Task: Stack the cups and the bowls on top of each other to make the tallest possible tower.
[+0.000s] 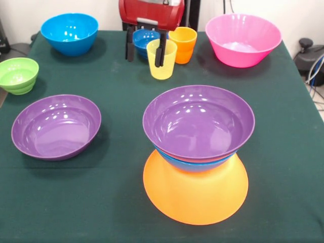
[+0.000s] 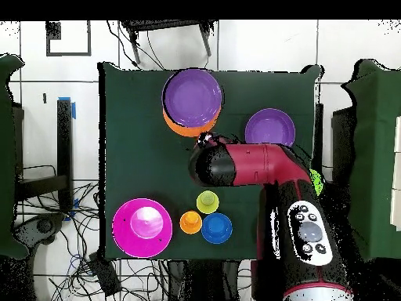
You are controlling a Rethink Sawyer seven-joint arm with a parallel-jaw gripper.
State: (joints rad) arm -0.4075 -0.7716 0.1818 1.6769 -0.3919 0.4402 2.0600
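Observation:
The tower stands at the front right: a purple bowl (image 1: pixel 198 121) upright on a pink bowl, on a bright blue bowl (image 1: pixel 195 164), on the upside-down yellow-orange bowl (image 1: pixel 196 195). It also shows in the overhead view (image 2: pixel 192 96). My gripper (image 1: pixel 146 50) hangs open and empty at the back. One finger (image 1: pixel 160 50) overlaps the yellow cup (image 1: pixel 163 63) in the picture; I cannot tell if they touch. The orange cup (image 1: pixel 183 44) and the small dark blue bowl (image 1: pixel 143 38) stand just behind. A second purple bowl (image 1: pixel 55 126) sits at the left.
A bright blue bowl (image 1: pixel 69 33) is at the back left, the green bowl (image 1: pixel 18 75) at the left edge, and the large pink bowl (image 1: pixel 243 39) at the back right. In the overhead view my arm (image 2: pixel 251 166) covers the gripper and that side of the table.

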